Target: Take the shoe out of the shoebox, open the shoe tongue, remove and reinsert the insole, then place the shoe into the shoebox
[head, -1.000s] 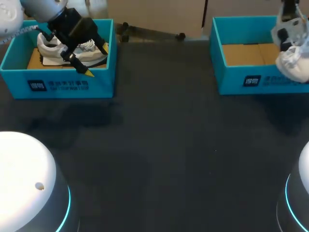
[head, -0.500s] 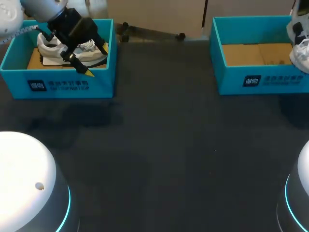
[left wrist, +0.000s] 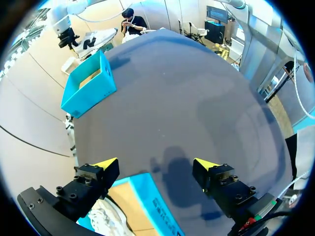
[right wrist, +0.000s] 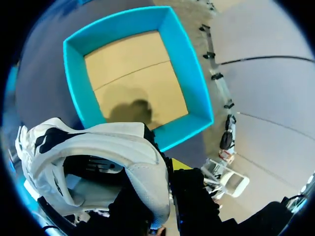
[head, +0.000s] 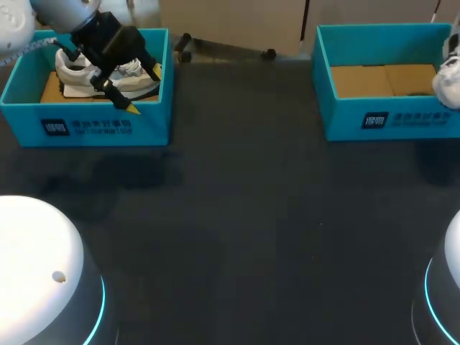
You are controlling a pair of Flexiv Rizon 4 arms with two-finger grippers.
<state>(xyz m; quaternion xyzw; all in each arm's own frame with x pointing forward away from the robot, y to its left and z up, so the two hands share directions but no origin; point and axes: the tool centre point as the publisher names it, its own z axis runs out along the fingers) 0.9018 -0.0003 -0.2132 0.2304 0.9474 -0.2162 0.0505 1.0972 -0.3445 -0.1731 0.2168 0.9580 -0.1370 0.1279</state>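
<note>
- While the right hand (right wrist: 167, 172) clamps the white shoe (right wrist: 98, 147) by its collar, that shoe hangs in the air at the right end of the right shoebox (head: 359, 118), near the tabletop's (head: 244, 215) far-right corner.
- That teal box shows its brown cardboard floor (a dark shadow lies across it).
- The left hand (head: 145, 89) stands wide, its 2 yellow tips well apart, over the front-right corner of the left shoebox (head: 86, 126), which sits at the tabletop's far-left corner.
- A 2nd shoe (head: 79, 75), white and grey, lies inside that left box, partly hidden behind the left hand in the head view.
</note>
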